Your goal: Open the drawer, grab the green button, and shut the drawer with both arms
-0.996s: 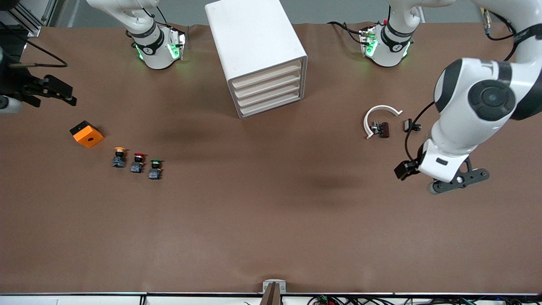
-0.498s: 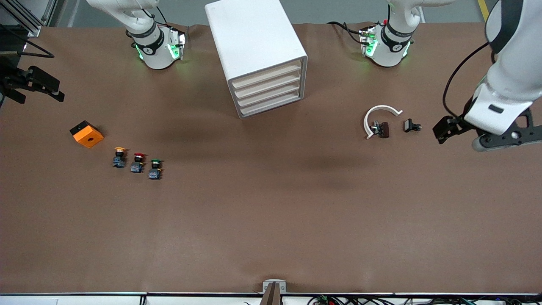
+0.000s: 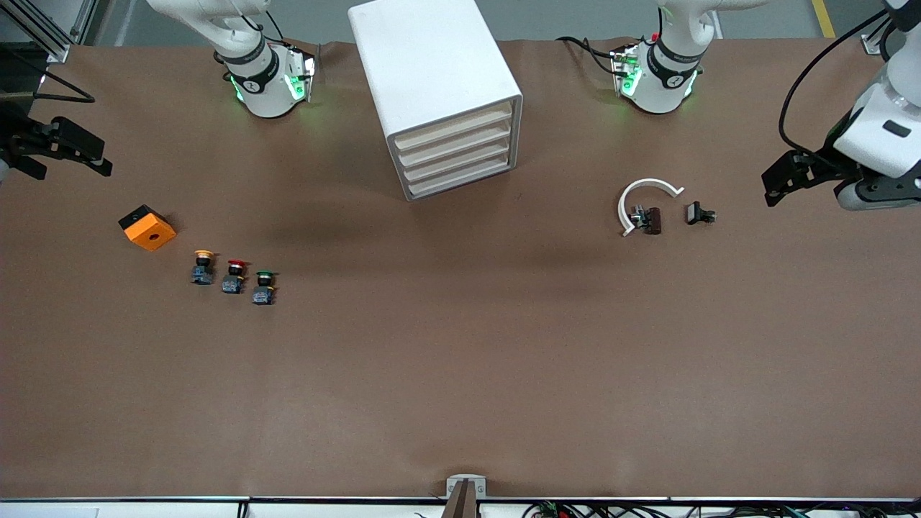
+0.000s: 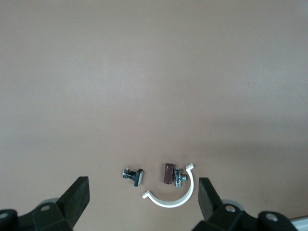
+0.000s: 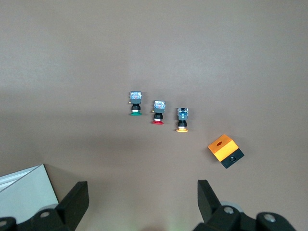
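Drawer (image 3: 459, 175) shut | button (image 3: 264, 286) on table, near red one (image 3: 234, 276) | your left gripper (image 3: 784, 175), right gripper (image 3: 65, 147) released, at table ends

High front camera; two down-facing wrist cameras.

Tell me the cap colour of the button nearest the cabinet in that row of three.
Green. The button shows it best in the right wrist view.

Robotics lab bench; two bolted arm bases (image 3: 270, 79) with green status lights; brown-covered table (image 3: 460, 374); aluminium framing (image 3: 43, 29); loose cables (image 3: 575, 509).
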You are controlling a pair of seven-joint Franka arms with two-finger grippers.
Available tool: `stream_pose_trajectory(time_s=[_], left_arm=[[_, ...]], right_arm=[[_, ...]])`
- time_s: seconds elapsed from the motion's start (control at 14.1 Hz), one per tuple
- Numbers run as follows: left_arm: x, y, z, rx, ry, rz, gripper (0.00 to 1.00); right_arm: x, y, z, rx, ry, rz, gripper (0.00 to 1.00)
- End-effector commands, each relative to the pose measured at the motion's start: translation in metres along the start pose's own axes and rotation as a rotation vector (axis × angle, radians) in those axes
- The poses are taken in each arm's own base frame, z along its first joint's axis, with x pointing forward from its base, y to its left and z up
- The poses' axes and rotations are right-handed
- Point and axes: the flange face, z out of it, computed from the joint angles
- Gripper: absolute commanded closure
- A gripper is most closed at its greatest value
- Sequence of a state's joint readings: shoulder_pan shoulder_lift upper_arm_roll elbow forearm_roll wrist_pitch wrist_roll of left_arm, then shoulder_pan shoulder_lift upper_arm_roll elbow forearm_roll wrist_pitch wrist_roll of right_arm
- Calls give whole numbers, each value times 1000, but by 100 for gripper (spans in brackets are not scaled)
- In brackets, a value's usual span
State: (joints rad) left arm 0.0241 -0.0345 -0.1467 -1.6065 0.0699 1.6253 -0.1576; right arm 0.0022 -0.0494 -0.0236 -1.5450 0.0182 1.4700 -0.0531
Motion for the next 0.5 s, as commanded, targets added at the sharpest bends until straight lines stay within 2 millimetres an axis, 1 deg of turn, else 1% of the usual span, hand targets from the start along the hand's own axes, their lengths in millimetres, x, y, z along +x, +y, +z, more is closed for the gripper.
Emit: stream_pose_trajectory(time_s=[0.0,0.07,0.14,0.28,0.43], left_arm=[[-8,-12,-13,-19,-4,-12,0],[-9,-18,-17,-17,-9,-17,0],[-10,-19,-18,-18,-22,-8,0],[-9,-17,-25,-22,-8,-3,0],[-8,-16,-24,-22,-16,-1,0]], right_arm=[[2,0,-5,-6,-1,-2,0],[2,0,-6,-8,1,-2,0],[2,0,-7,-11,2,-1,0],[1,1,-8,-13,3,0,0],[1,1,-8,-14,3,1,0]])
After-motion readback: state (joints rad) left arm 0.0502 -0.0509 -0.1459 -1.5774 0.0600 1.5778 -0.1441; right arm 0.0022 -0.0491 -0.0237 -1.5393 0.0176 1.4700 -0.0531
